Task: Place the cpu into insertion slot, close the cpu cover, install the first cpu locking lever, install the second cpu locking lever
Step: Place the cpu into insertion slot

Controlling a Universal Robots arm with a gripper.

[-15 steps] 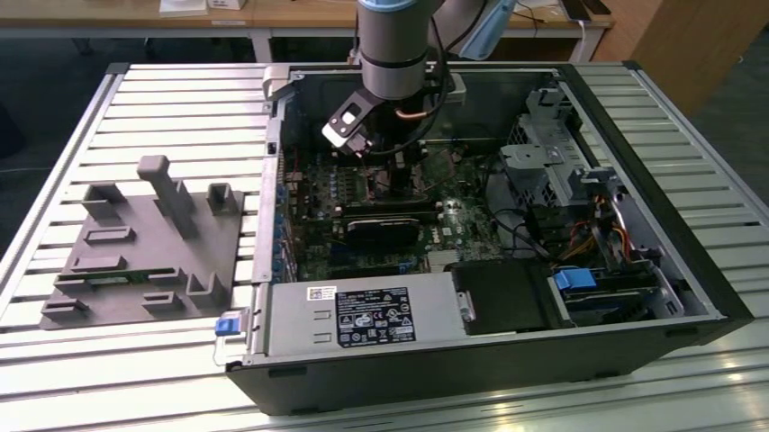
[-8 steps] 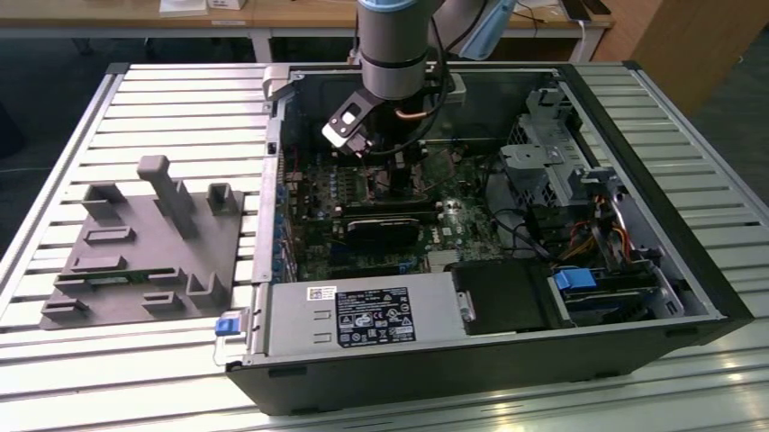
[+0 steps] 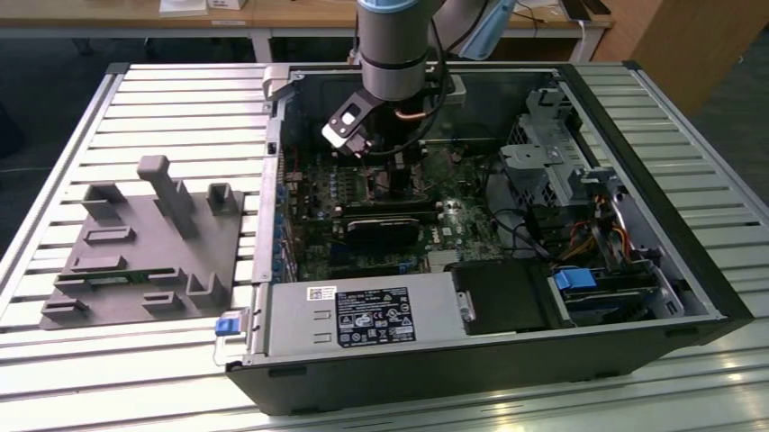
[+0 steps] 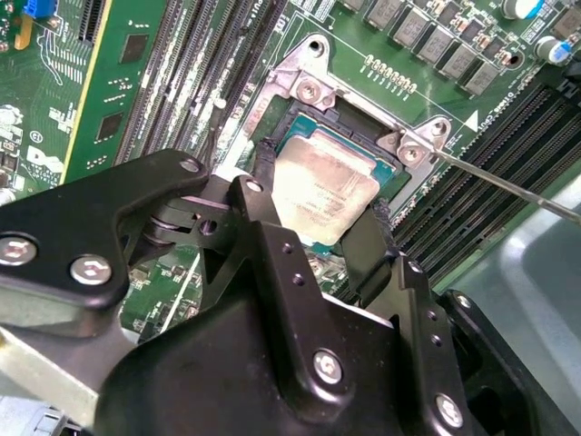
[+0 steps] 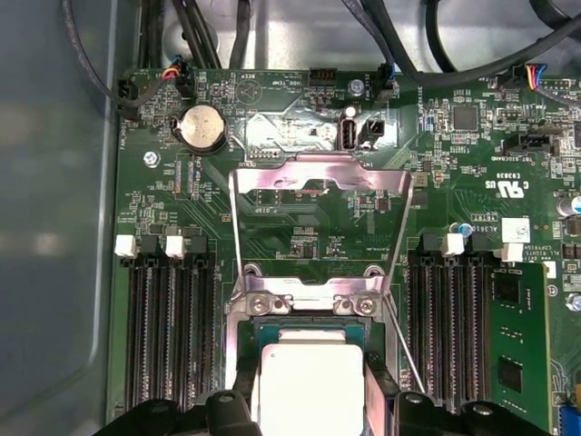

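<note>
DESK: How does the arm stand?

PHOTOGRAPHER: The arm (image 3: 394,45) hangs near vertical over the open computer case (image 3: 691,297) on the slatted counter (image 3: 144,378). Its wrist points straight down. In the exterior view the pincer (image 3: 392,180) sits low over the motherboard, toward eleven o'clock of the case's interior. A grey fixture (image 3: 144,243) lies on the counter at nine o'clock from the case.

DESK: And the chip?

PHOTOGRAPHER: The cpu (image 5: 309,386) lies flat in the insertion slot (image 4: 318,113), silvery face up. The pincer pinches it, and both wrist views show black fingers (image 4: 263,177) set against two opposite edges of the chip.

DESK: The cover?

PHOTOGRAPHER: The cpu cover (image 5: 272,174) is swung up off the slot on its hinge at the slot's edge, not yet closed. A thin locking lever (image 4: 508,184) juts free just beside the slot.
</note>
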